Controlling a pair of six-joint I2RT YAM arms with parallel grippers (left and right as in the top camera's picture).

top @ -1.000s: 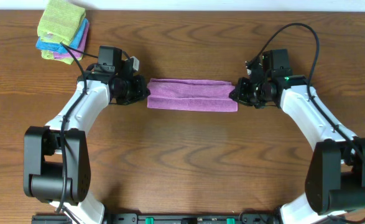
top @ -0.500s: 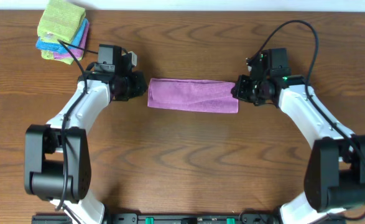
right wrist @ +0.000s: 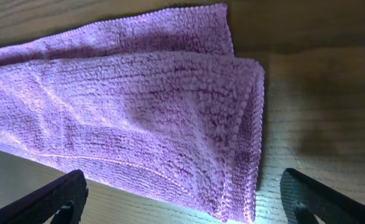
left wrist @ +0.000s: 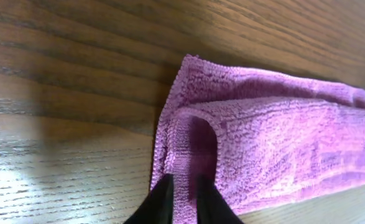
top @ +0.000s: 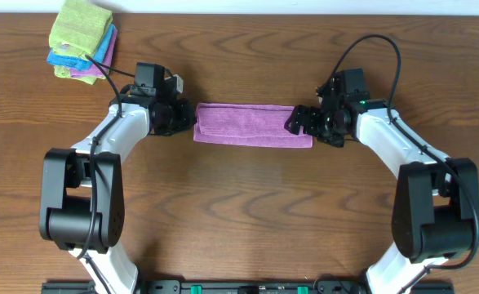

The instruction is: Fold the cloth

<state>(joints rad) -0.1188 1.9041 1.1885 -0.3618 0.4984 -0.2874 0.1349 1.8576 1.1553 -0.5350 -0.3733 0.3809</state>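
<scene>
Left claw opening over cloth, right claw astride

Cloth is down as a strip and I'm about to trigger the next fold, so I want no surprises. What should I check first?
1. Cloth lies as a long folded strip between the arms: ok.
2. Left end effector grips the cloth's left end: not ok. Its fingers are just opening, with nothing between them.
3. Right end effector grips the right end: not ok. Its jaws are wide open on either side of the corner.
4. Layers lined up: not ok. The lower layer sticks out past the upper one in both wrist views.
5. Spare stack is out of the arms' way, at the far left corner: ok.
</scene>
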